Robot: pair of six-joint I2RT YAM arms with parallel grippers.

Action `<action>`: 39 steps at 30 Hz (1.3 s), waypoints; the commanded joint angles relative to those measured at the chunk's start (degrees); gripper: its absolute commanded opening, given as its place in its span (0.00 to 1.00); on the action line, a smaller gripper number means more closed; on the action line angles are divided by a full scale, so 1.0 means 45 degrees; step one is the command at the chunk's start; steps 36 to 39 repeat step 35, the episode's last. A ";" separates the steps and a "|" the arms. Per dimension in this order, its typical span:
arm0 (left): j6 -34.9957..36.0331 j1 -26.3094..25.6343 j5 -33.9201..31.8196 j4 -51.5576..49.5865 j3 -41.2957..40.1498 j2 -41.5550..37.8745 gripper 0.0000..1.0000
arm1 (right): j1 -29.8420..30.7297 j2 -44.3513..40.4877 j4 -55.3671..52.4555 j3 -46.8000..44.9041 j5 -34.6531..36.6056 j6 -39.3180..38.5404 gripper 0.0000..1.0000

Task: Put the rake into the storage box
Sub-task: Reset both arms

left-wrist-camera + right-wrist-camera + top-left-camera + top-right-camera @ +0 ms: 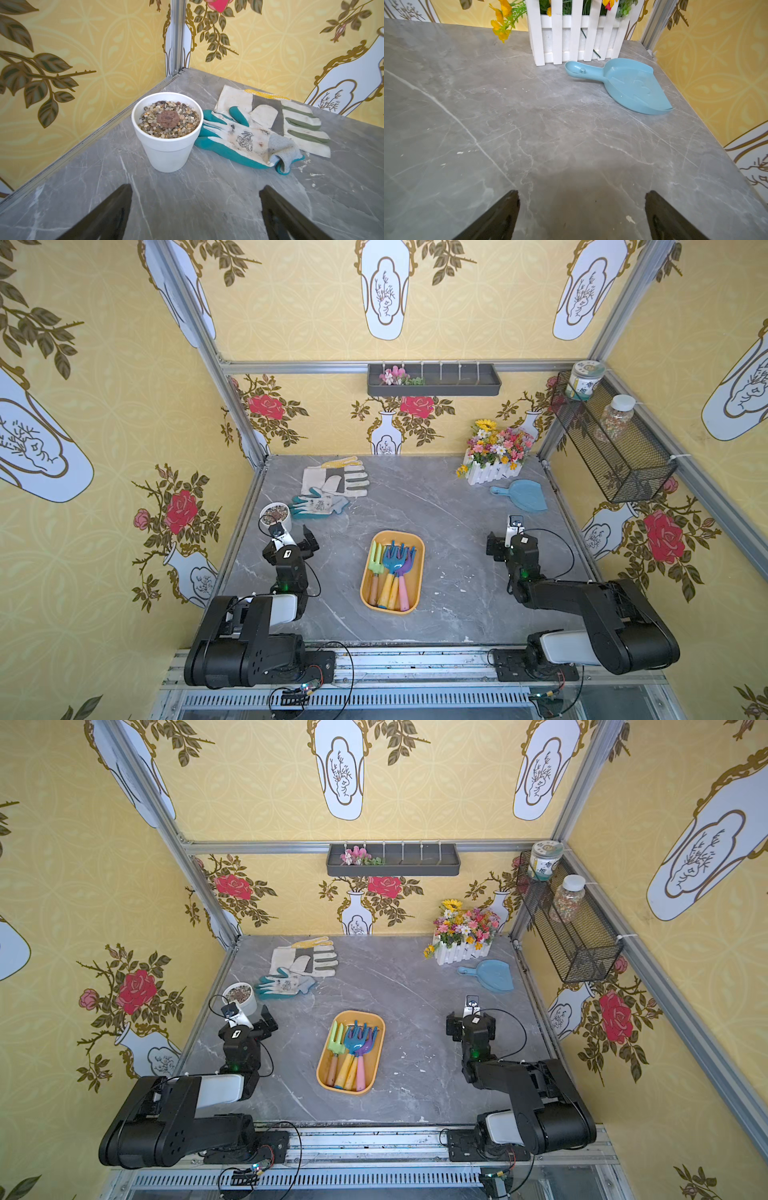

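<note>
So the yellow-orange storage box point(419, 572) sat near the middle of the grey marble table point(457, 585), a bit toward 6 o'clock, in both top views. The blue rake point(394, 562) was already inside it. It lay on top of the pile with its tines at 12 and its yellow handle running back to 6. A green fork point(376, 562) lay in there too on its 9 o'clock side, and a purple tool point(406, 569) on its 3 o'clock side, partly tucked under it.

Neither arm was touching anything. The left gripper point(195, 209) hung out at 9 o'clock from the box, jaws spread wide with nothing between them but bare tabletop. It faced a white pot point(166, 145) of pebbles, and a teal glove point(239, 143) just beside that pot overlapped a white glove point(301, 133) behind it.

The right gripper point(581, 214) was over at 3 o'clock from the box, jaws spread wide too and holding nothing. Ahead of it a blue dustpan point(631, 89) lay just beside a white fence planter point(571, 41) full of flowers, up at about 1 o'clock on the table.
</note>
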 commanded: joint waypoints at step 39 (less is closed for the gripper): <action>0.0710 -0.0455 -0.0156 0.3239 -0.0505 0.0836 1.00 | -0.1487 0.0654 0.0169 0.0920 -0.2957 0.0408 0.97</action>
